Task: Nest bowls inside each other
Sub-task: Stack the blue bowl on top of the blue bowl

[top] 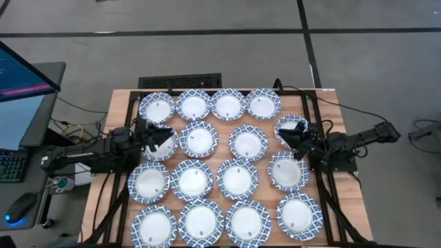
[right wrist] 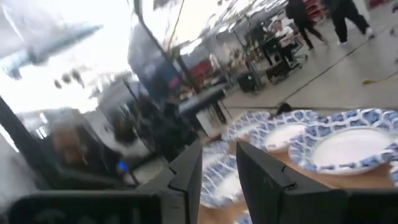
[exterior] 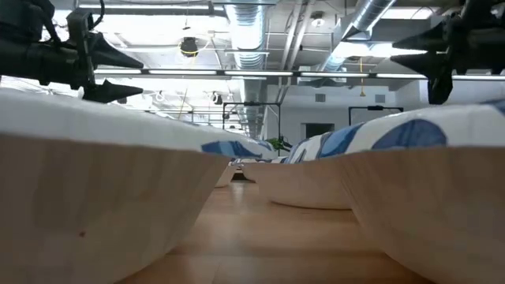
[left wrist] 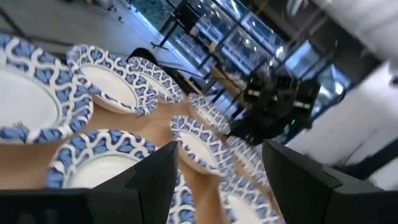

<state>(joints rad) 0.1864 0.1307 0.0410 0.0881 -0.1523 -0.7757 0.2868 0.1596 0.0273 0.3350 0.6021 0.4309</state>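
Blue-and-white bowls (top: pixel 238 178) cover my wooden table (top: pixel 344 131) in four rows, each sitting singly with none stacked that I can see. I have the left gripper (top: pixel 156 136) hanging over the leftmost bowl (top: pixel 160 146) of the second row, its fingers (left wrist: pixel 155 177) spread wide and holding nothing. My right gripper (top: pixel 290 132) hovers above the rightmost bowl (top: pixel 290 125) of that same row, its fingers (right wrist: pixel 193 174) only narrowly parted with nothing between them.
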